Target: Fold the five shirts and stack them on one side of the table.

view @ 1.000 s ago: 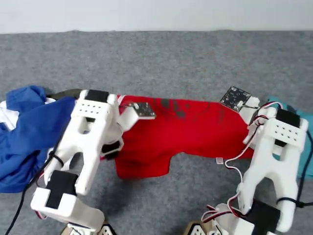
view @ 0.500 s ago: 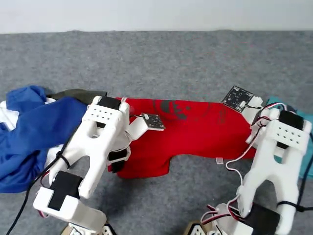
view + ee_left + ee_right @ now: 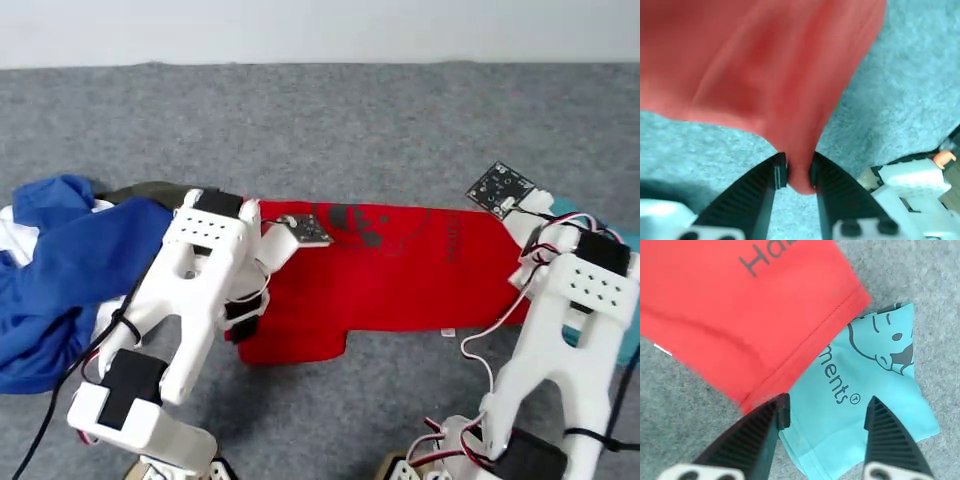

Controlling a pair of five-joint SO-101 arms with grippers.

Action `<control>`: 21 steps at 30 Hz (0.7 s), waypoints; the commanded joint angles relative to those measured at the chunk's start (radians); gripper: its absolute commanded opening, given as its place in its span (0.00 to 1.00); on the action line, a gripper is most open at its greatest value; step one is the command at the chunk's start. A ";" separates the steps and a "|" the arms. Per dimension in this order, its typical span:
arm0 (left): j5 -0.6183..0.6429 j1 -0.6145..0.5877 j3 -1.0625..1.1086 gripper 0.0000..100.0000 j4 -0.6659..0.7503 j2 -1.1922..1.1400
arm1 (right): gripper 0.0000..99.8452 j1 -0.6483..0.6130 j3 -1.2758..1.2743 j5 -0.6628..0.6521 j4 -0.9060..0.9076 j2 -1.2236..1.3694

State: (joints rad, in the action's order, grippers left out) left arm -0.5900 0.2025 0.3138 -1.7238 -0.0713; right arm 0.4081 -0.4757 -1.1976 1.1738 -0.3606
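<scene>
A red shirt [image 3: 400, 270] lies spread across the middle of the grey table, print facing up. My left gripper [image 3: 795, 176] is shut on a bunched fold of the red shirt [image 3: 770, 75], at its left edge in the high view [image 3: 243, 318]. My right gripper [image 3: 827, 415] is open just above the red shirt's right hem [image 3: 790, 370], where it overlaps a teal shirt [image 3: 875, 365]. Nothing is between its fingers. A blue shirt [image 3: 70, 270] lies crumpled at the left, over a white one [image 3: 10, 232] and a dark one [image 3: 150, 190].
The teal shirt [image 3: 628, 335] lies at the table's right edge, partly under the right arm [image 3: 565, 330]. Bare grey carpet [image 3: 330, 130] covers the far half of the table up to a white wall. The left arm's body [image 3: 180, 320] stands between the blue pile and the red shirt.
The left arm has swung right with the red shirt's edge. The right arm has moved to the right and up. The red shirt now lies flatter and wider.
</scene>
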 commanded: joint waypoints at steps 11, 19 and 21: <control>0.152 0.005 -0.041 0.26 -0.031 0.249 | 0.25 -0.050 0.064 0.091 -0.007 -0.044; 0.359 -0.072 -0.065 0.18 0.288 0.253 | 0.24 -0.159 0.066 0.325 -0.022 -0.015; 0.368 -0.080 -0.065 0.12 0.400 0.232 | 0.18 -0.188 0.066 0.402 -0.047 0.024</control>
State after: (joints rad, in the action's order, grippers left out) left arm -0.2555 0.1412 0.2892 -1.4922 0.1419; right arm 0.2639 -0.4757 -0.8984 1.1630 -0.3529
